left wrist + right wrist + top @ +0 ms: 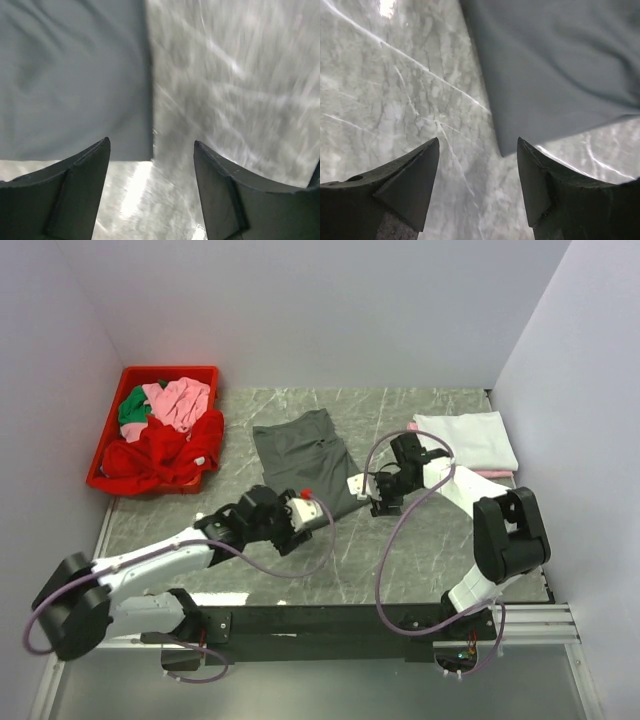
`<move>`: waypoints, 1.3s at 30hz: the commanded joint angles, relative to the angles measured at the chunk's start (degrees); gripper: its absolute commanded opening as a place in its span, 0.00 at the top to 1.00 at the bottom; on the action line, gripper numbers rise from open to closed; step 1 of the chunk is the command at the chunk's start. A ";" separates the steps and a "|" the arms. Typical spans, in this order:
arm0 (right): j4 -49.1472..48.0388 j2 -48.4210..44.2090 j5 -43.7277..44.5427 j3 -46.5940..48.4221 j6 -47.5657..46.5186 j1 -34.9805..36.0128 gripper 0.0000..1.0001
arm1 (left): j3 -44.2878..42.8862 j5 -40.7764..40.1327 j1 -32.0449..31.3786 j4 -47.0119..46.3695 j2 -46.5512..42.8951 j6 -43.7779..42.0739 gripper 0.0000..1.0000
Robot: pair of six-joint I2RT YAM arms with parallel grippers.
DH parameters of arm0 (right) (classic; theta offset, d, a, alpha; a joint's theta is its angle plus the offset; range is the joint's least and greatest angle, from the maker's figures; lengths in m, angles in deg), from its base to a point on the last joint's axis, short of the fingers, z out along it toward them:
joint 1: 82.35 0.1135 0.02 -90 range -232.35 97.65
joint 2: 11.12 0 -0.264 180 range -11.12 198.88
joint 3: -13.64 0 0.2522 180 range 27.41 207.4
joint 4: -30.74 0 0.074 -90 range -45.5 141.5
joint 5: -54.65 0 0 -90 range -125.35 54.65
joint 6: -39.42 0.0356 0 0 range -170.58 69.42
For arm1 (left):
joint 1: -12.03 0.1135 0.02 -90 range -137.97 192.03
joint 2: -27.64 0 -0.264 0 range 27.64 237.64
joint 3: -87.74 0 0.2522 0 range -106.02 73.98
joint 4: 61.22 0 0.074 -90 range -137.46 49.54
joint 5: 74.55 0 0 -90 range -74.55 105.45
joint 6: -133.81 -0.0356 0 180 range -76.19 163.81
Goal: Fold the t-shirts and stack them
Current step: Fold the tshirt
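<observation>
The dark grey t-shirt (303, 452) lies folded and flat on the marble table, near its middle. My left gripper (322, 508) hovers open at its near corner; in the left wrist view the shirt (75, 75) fills the upper left, its corner just ahead of the empty gripper (151, 150). My right gripper (368, 495) is open at the other near corner. The right wrist view shows the shirt (555, 65) at the upper right, its corner tip between the spread fingers of the gripper (478, 142). Neither gripper holds cloth. A folded white t-shirt (467, 438) lies on a pink one (492, 474) at the right.
A red plastic bin (105, 445) at the back left holds crumpled pink (180, 400), green (132, 408) and red (170, 452) shirts. White walls close in the table at the back and both sides. Bare marble (240, 540) lies in front of the grey shirt.
</observation>
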 commanded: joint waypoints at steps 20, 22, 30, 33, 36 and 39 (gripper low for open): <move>-13.43 3.37 4.62 -3.01 -4.66 2.78 0.34 | 0.10 -20.01 -4.48 -7.94 19.71 -0.46 0.59; -14.04 4.43 5.94 -3.28 -5.02 3.40 0.35 | 0.63 -20.02 -4.65 -8.38 19.18 -0.02 0.60; -15.36 6.98 10.60 -2.75 -2.39 7.26 0.38 | 1.69 -19.49 -4.74 -10.58 18.83 1.22 0.66; -15.27 8.03 13.06 -1.52 -0.37 8.49 0.44 | 2.21 -19.40 -4.74 -11.28 18.39 1.66 0.70; -15.54 9.00 15.34 -0.91 1.83 9.11 0.48 | 3.27 -19.40 -4.74 -12.51 17.25 2.18 0.73; -16.58 9.79 18.07 -0.29 4.90 9.81 0.52 | 4.24 -19.76 -4.74 -13.22 16.37 2.45 0.76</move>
